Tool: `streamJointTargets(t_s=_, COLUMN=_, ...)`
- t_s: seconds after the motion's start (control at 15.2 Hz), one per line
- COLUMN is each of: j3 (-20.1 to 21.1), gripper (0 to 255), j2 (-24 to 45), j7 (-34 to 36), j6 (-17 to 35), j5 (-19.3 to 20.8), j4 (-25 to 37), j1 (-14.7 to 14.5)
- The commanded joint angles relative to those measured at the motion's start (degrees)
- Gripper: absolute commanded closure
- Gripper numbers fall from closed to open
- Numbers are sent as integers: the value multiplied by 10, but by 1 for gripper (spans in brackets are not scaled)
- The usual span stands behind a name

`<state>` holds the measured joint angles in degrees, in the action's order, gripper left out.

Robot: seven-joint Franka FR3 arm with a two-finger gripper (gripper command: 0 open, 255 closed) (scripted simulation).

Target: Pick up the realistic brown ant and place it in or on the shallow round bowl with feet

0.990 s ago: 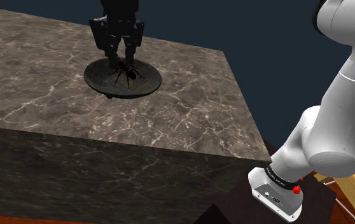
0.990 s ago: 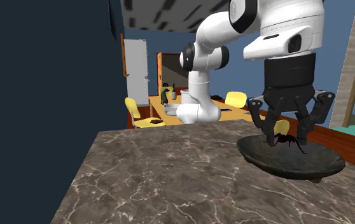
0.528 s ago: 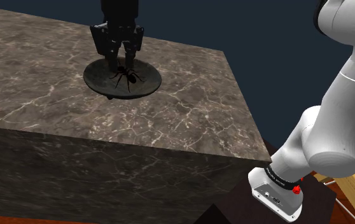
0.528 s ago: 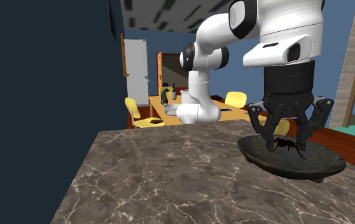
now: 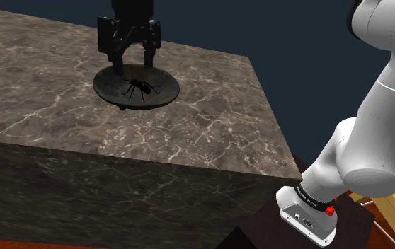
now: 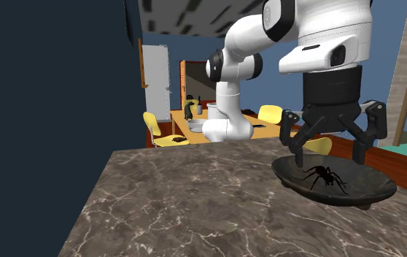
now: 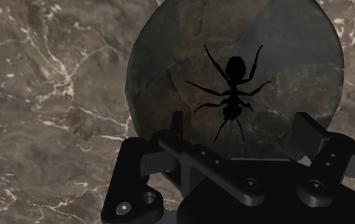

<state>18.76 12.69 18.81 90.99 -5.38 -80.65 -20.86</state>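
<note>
The dark ant (image 5: 138, 88) lies free on the shallow round dark bowl (image 5: 111, 88), which stands on small feet on the marble top. My black gripper (image 5: 132, 67) hangs just above the bowl's far side, open, with nothing between its fingers. From the second exterior view, the ant (image 6: 324, 176) rests in the middle of the bowl (image 6: 370, 191) and the gripper (image 6: 328, 155) is spread wide above it. Seen from the wrist, the ant (image 7: 232, 95) lies on the bowl (image 7: 163, 70) just beyond the gripper (image 7: 241, 124).
The bowl sits on a dark veined marble block (image 5: 210, 127), whose front edge drops off toward the arm's stand (image 5: 309, 216). Yellow chairs (image 6: 154, 125) and a wooden table (image 6: 195, 131) stand far behind. A dark wall (image 6: 49, 109) covers the second exterior view's left.
The fingers went from shut on the ant to open and the hand sank a little, then rose slightly. The ant dropped free onto the bowl.
</note>
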Motion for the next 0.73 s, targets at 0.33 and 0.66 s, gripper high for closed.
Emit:
streamJointTargets(t_s=0.33, j3=-1, gripper=0, j2=24, j7=7, j6=-76, j5=7, j4=99, j1=-2)
streamJointTargets(t_s=0.66, j3=-1, gripper=0, j2=24, j7=7, j6=-76, j5=7, j4=99, j1=-2)
